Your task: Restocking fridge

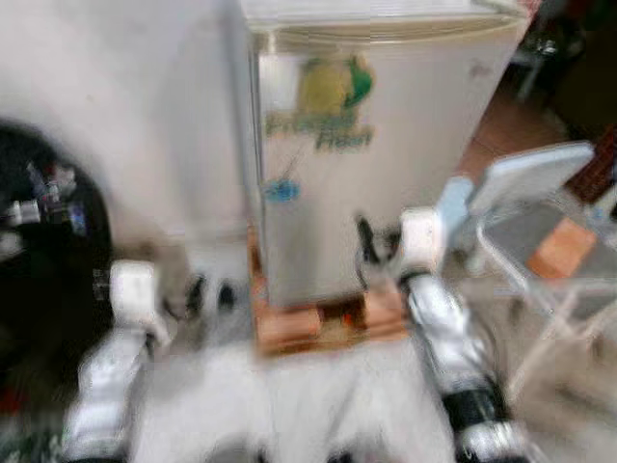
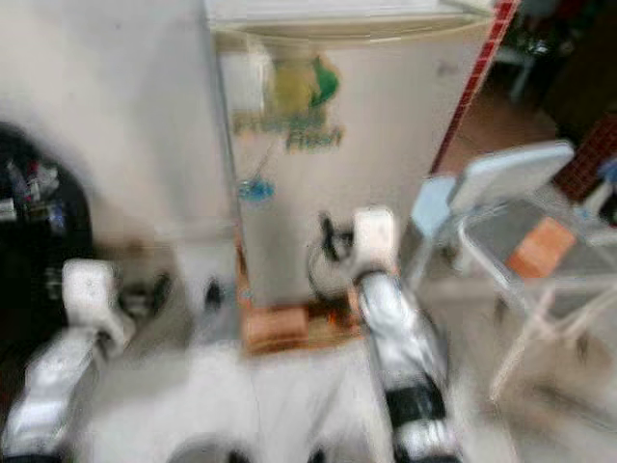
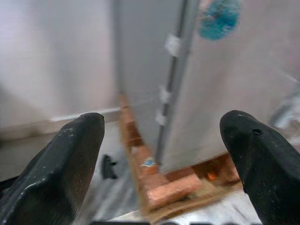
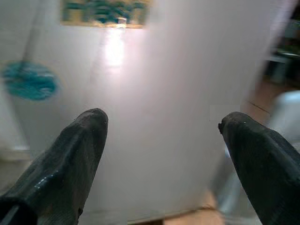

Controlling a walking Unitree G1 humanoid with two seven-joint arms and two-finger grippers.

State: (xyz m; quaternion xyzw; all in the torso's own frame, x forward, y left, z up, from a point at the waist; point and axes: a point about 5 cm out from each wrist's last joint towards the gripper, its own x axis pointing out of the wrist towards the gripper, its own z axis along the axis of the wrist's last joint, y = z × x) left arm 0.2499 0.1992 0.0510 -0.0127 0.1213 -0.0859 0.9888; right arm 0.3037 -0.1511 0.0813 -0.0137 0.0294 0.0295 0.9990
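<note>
Approach step, by the look of it: the small fridge (image 1: 386, 154) stands shut on its brick base (image 1: 328, 323), straight beyond both sets of jaws. Left gripper (image 3: 164, 140) and right gripper (image 4: 161, 136) are spread wide, empty, touching nothing. Next move likely calls for finding the door edge (image 3: 176, 89) beyond the left fingers

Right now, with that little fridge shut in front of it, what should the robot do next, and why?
Probably ease the open right claw to the fridge door's edge to pull it: the door is closed and both claws, the left claw too, are empty.
</note>
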